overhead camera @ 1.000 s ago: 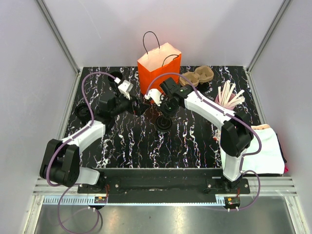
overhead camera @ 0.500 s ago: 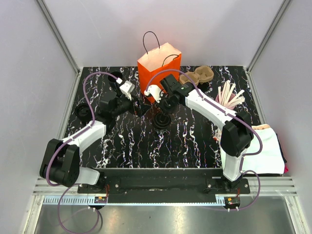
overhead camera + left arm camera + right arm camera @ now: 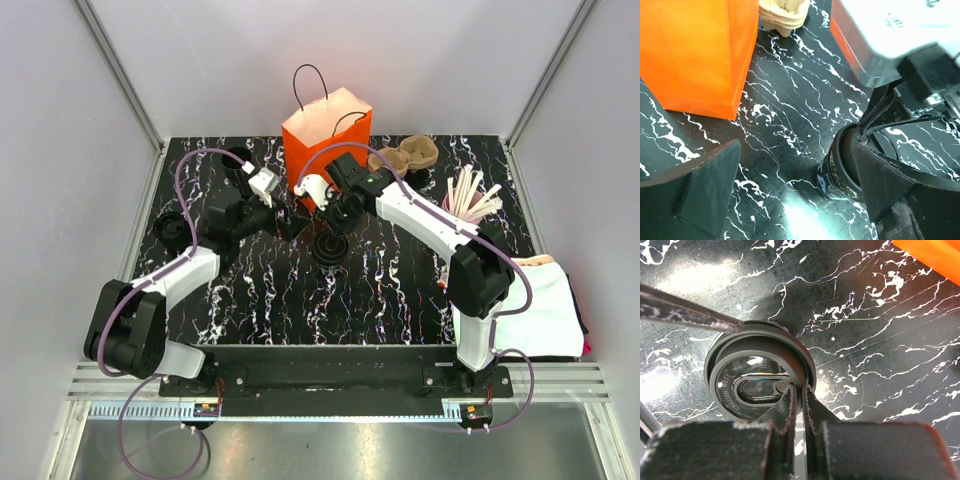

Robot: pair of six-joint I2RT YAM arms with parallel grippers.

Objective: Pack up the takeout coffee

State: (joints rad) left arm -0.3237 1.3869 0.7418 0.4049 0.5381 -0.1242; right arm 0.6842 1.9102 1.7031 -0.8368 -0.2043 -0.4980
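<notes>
- Two arms met just in front of the orange paper bag [image 3: 325,135], where the takeout coffee [image 3: 330,248] sat on the table [image 3: 250,290], lid [image 3: 757,387] up
- Right gripper [image 3: 799,390] had its jaws pinched almost together on the lid's rim, reaching down from the bag side
- Left gripper [image 3: 797,150] gaped wide and held nothing; the cup sat close by one of its fingers
- The cup's long axis seemed near upright, though whether its base touched the table was unclear
- The right arm was nearer; the bag's mouth lay above and behind the cup
</notes>
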